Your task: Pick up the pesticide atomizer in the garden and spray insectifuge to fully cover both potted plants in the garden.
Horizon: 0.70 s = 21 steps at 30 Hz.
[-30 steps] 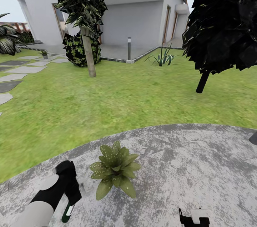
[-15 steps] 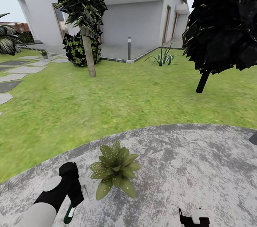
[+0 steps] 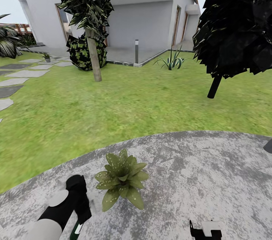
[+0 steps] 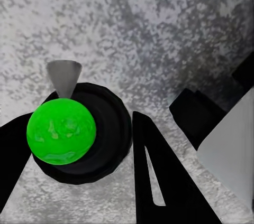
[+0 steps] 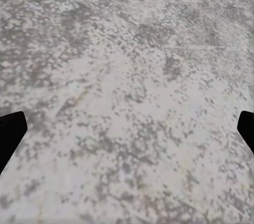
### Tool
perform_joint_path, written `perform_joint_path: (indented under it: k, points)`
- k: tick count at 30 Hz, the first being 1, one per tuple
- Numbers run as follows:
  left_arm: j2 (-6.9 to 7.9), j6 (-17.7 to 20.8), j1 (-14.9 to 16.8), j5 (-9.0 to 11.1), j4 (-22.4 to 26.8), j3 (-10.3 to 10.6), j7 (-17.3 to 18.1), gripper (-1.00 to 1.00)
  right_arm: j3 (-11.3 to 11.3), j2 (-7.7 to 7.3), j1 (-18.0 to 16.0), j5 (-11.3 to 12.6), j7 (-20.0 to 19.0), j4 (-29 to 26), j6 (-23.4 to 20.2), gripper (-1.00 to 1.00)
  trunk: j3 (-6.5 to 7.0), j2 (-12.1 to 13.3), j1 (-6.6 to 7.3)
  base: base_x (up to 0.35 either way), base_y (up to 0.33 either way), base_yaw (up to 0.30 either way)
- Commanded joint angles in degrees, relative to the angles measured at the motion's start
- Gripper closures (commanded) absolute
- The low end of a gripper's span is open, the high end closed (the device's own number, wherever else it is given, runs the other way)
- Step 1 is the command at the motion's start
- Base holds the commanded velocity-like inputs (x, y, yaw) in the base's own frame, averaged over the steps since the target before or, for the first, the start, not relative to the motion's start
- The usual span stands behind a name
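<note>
My left gripper (image 3: 82, 215) is shut on the pesticide atomizer (image 3: 77, 229), a dark green bottle with a white band that hangs down at the picture's lower edge, just left of a potted plant (image 3: 122, 180). This low rosette of broad green leaves stands on the round grey patio (image 3: 196, 172) and carries fine whitish specks of insectifuge. In the left wrist view the atomizer (image 4: 61, 131) shows end-on as a bright green round shape on a black disc, between the dark fingers (image 4: 159, 182). My right gripper (image 3: 206, 231) hovers open over bare paving, its fingertips (image 5: 10, 134) spread wide.
Lawn (image 3: 124, 100) stretches beyond the patio to a white house. A thin tree trunk (image 3: 93, 57), a dark shrub (image 3: 81, 54), a grey bollard lamp (image 3: 136, 51) and a black tree (image 3: 234, 25) stand on it. Stepping stones (image 3: 22, 74) run left, with a small potted plant (image 3: 46, 56) far off.
My left arm has shifted a little right and down with the atomizer, so less of the bottle shows above the picture's edge. The plant and right gripper are unmoved.
</note>
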State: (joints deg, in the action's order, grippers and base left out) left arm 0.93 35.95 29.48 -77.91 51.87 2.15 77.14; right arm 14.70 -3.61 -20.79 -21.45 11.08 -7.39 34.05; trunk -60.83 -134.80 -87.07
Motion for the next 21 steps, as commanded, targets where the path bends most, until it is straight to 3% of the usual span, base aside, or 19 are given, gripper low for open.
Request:
perform_joint_path:
  k: [1, 5, 9, 12, 15, 21]
  points:
    - [-0.2, 0.61, 0.08, -0.26, 0.07, 1.04, 0.36, 1.0, 0.24, 0.01, -0.04, -0.61, 0.35, 0.05, 0.14, -1.0, -0.05, -0.02, 0.01, 0.0, 0.0, 0.0]
    - [0.47, 0.61, -0.16, -0.31, -0.03, 1.37, 0.35, 1.0, 0.24, 0.01, -0.04, -0.61, 0.35, 0.08, 0.14, -1.0, -0.05, -0.02, 0.01, 0.0, 0.0, 0.0]
    - [4.14, 0.61, -0.44, 0.3, -0.46, 0.98, 0.3, 1.0, 0.24, 0.01, -0.04, -0.61, 0.35, 0.07, 0.14, -1.0, -0.05, -0.02, 0.01, 0.0, 0.0, 0.0]
    - [4.98, 0.63, -0.54, 0.44, -0.82, 0.98, 0.26, 1.0, 0.24, 0.01, -0.04, -0.61, 0.35, 0.08, 0.14, -1.0, -0.05, -0.02, 0.01, 0.0, 0.0, 0.0]
    - [4.63, 0.68, -0.62, 0.47, -0.91, 1.11, -0.11, 1.0, 0.24, 0.01, -0.04, -0.61, 0.35, 0.07, 0.14, -1.0, -0.05, -0.02, 0.01, 0.0, 0.0, 0.0]
    - [1.2, 0.67, -0.63, 0.05, -0.47, 1.23, -0.56, 1.0, 0.24, 0.01, -0.04, -0.61, 0.35, 0.09, 0.14, -1.0, -0.05, -0.02, 0.01, 0.0, 0.0, 0.0]
